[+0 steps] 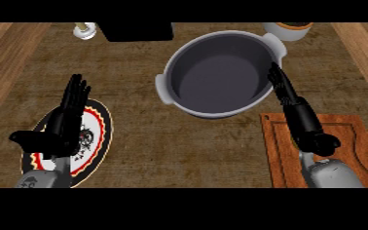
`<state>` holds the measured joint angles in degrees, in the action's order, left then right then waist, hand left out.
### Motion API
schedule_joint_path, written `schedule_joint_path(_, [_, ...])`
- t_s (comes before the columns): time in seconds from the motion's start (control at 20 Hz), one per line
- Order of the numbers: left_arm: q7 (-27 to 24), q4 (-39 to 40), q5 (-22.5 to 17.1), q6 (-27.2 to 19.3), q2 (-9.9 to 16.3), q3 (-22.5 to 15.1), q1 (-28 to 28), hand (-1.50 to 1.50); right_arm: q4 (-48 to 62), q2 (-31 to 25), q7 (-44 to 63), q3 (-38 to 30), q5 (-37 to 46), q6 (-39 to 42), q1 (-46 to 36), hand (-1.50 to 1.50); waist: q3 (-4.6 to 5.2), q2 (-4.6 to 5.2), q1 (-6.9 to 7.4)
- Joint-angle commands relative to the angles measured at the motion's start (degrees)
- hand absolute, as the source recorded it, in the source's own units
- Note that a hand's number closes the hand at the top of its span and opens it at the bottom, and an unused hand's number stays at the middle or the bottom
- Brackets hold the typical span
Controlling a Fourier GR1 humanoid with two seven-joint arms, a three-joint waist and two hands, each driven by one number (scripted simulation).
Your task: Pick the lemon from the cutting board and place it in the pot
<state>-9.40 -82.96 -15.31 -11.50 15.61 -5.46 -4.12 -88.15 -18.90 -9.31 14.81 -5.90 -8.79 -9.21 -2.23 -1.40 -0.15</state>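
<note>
The grey pot (174, 63) stands at the middle of the counter, and its dark inside shows nothing in it. The wooden cutting board (348, 146) lies at the lower right with its surface bare where it shows. I see no lemon anywhere. My right hand (305, 122) is open above the board's left part. Its straight fingers reach up to the pot's right rim and its thumb sticks out to the right. My left hand (63, 122) rests open at the lower left, fingers pointing up.
A round plate (99, 134) with a red and black rim lies under my left hand. At the back edge stand a black box (137, 30), a small white object (84, 30) and a white container (291, 30).
</note>
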Motion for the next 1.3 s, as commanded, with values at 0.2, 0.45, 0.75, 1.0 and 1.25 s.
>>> schedule_joint_path(0.2, [15.1, -5.9, 1.0, -2.5, 1.9, -2.0, -4.3, 0.00, 1.0, -1.5, 3.2, -6.0, -18.9, 17.2, -0.1, -1.50, 2.07, 1.35, -0.24])
schedule_joint_path(0.45, [15.8, -6.8, -0.4, -1.4, 0.5, -3.7, -0.9, 0.00, 5.8, -9.0, -11.4, -11.0, 5.6, -3.4, 4.7, -1.50, 2.00, 1.12, -1.66])
schedule_joint_path(0.75, [25.5, -11.8, -0.3, -2.8, 2.0, -3.2, -4.5, 0.00, -4.3, -17.1, -25.8, -16.4, 3.1, 5.1, 19.8, -1.50, 2.19, 1.12, -1.08])
schedule_joint_path(1.0, [22.1, -9.4, 2.1, -5.0, -0.3, -3.9, -3.7, 0.00, -14.1, -30.4, -10.9, -22.2, 6.2, 7.7, 25.5, -1.50, 2.43, 1.00, -2.51])
schedule_joint_path(1.25, [24.5, -12.0, 1.9, -3.7, -0.2, -5.0, -3.8, 0.00, -18.7, -38.7, -1.9, -26.3, 6.1, 15.4, 27.6, -1.50, 2.34, 1.22, -1.26])
